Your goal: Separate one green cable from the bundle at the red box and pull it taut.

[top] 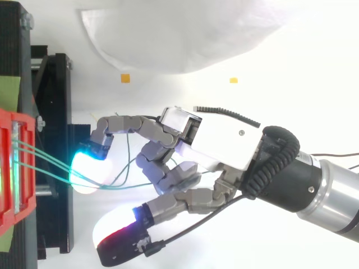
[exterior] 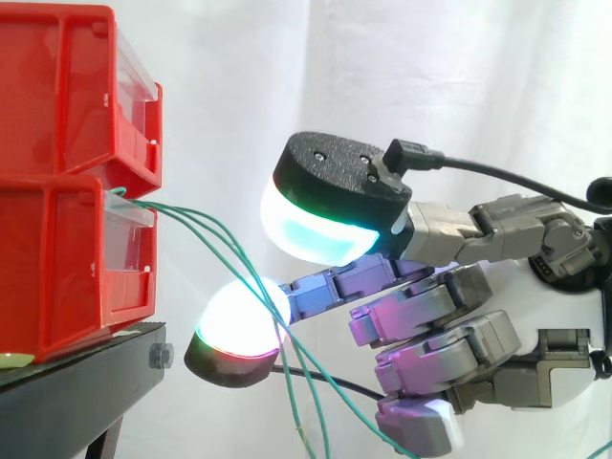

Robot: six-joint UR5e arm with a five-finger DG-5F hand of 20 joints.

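A lower red bin (exterior: 57, 268) and an upper red bin (exterior: 57, 96) stand stacked on a black stand (exterior: 76, 392) at the left of the side view, before a white curtain (exterior: 430, 76). The green cables (top: 50, 158) leave the top front edge of the lower red bin and run close together in slack curves to the hand (top: 224, 148), which is near the stand's edge and apart from both bins. At the hand the cables spread. In the top view one bends into a loop, and in the side view the strands drop below the hand to the bottom edge. All hang slack. I cannot tell whether the hand grips any cable. The arm (top: 331, 190) comes in from the right. Two small orange squares (top: 125, 78) lie on the white surface beyond the hand in the top view.
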